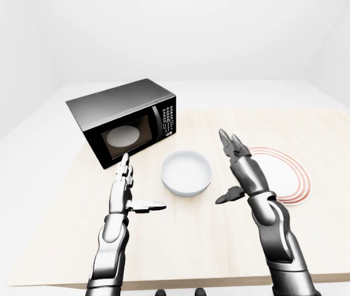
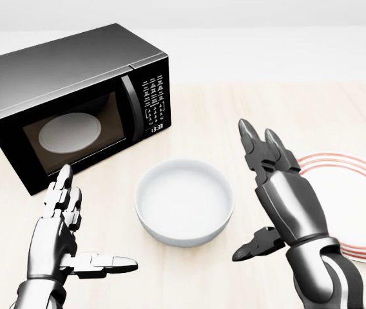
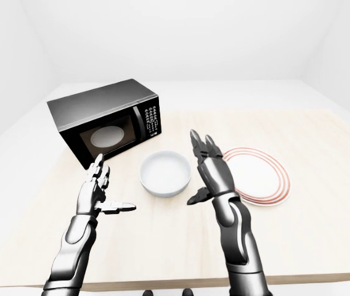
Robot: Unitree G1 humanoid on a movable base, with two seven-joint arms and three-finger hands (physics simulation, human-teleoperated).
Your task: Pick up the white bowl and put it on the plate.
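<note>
The white bowl (image 2: 183,203) sits upright and empty on the wooden table, in the middle of the head view. To its right lies the white plate with red rings (image 2: 357,193), partly hidden behind my right hand (image 2: 260,199). That hand is raised above the table just right of the bowl, fingers spread open, thumb pointing down-left, touching nothing. My left hand (image 2: 83,225) hovers left of the bowl, open as well, thumb stretched toward the bowl and clear of it.
A black microwave (image 2: 73,103) with its door shut stands at the upper left of the table, a pale turntable visible through the glass. The table's near edge (image 1: 181,285) runs below my arms; white floor and walls surround it.
</note>
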